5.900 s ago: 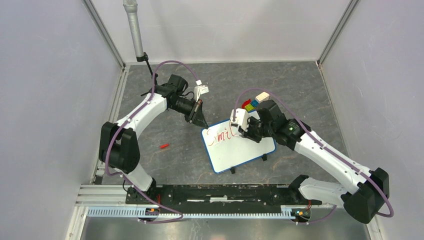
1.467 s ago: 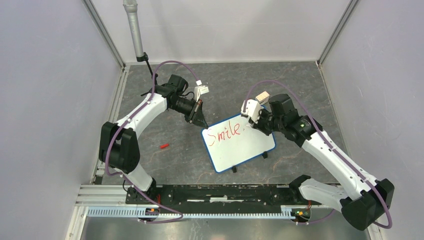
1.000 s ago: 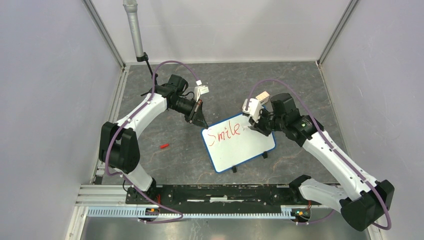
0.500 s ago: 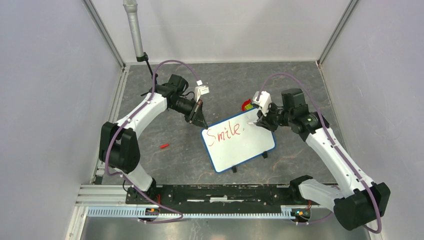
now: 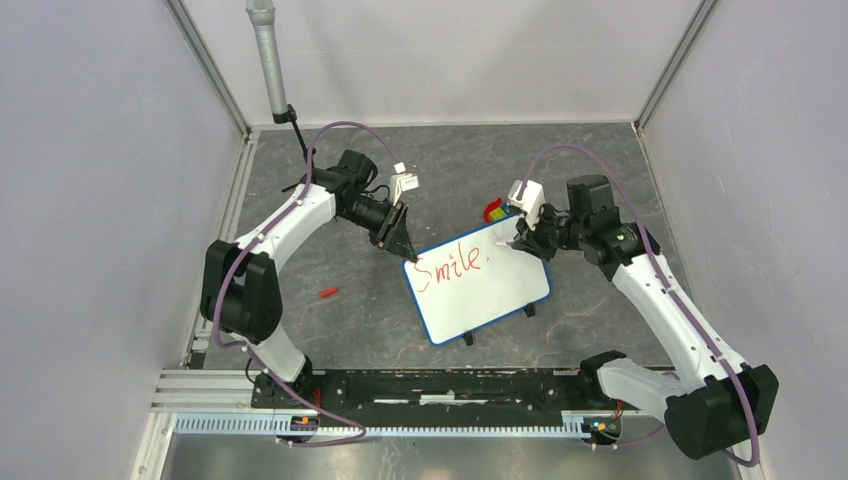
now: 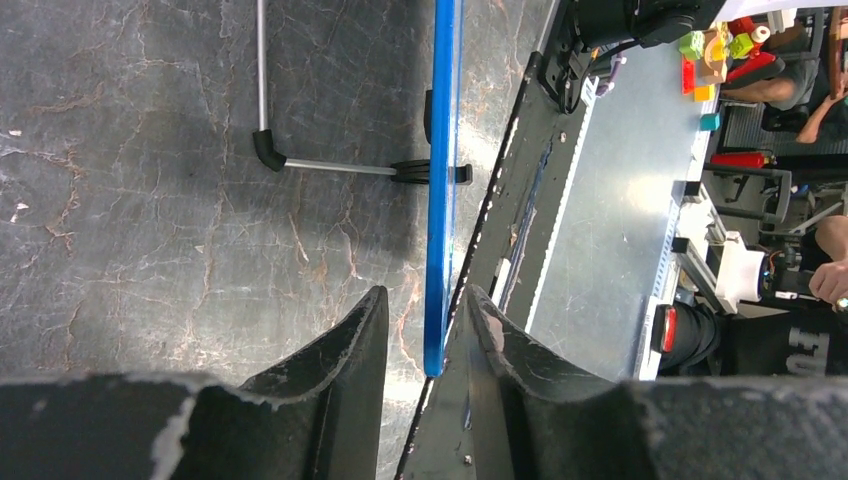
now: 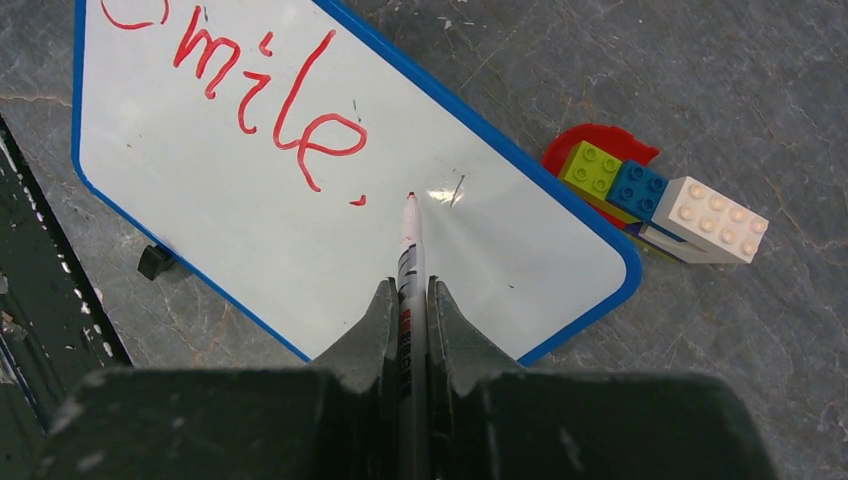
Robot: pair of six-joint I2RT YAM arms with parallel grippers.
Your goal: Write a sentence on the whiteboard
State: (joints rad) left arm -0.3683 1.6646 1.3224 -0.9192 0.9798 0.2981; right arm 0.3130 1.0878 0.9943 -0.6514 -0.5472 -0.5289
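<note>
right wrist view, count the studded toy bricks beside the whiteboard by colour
green brick: 1
blue brick: 1
white brick: 1
total: 3

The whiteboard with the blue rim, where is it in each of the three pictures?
Top external: the small white rectangular whiteboard with a blue rim sits in the middle, tilted.
Left wrist: it is edge-on, a thin blue strip running from the top down between the fingers of the left end effector.
Right wrist: its white face fills the upper left and middle.
Shared landmark: the long black metal rail near the board.
</note>
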